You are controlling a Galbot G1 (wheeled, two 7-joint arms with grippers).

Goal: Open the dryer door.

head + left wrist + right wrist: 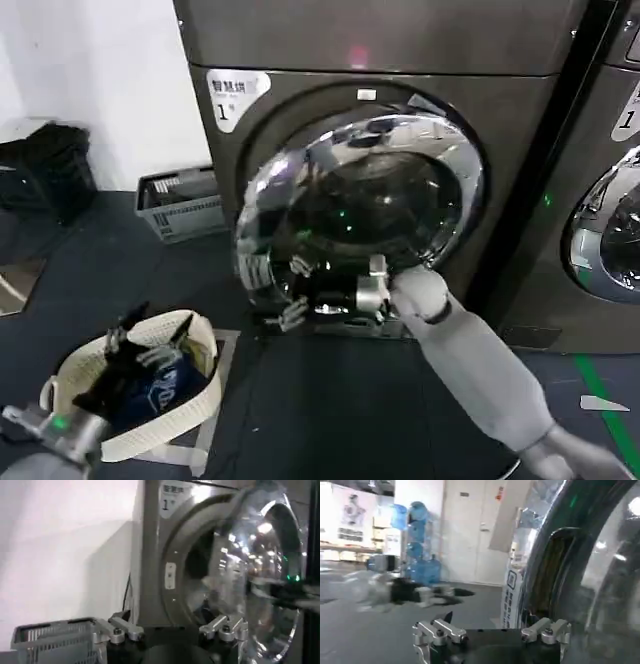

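dark floor under me; my right gripper (325,308), fingers wide, sits at six o'clock on the dryer door (360,215), already ajar; i should sweep outward steadily. left gripper (150,350) idles open.

2 dryers (400,60) (1 partly seen), 2 grippers (325,305), 2 baskets (205,390).

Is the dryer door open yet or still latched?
Partly open. The dryer door has swung off the front panel, a gap showing along its far edge in the left wrist view; the right gripper is at its lower rim.
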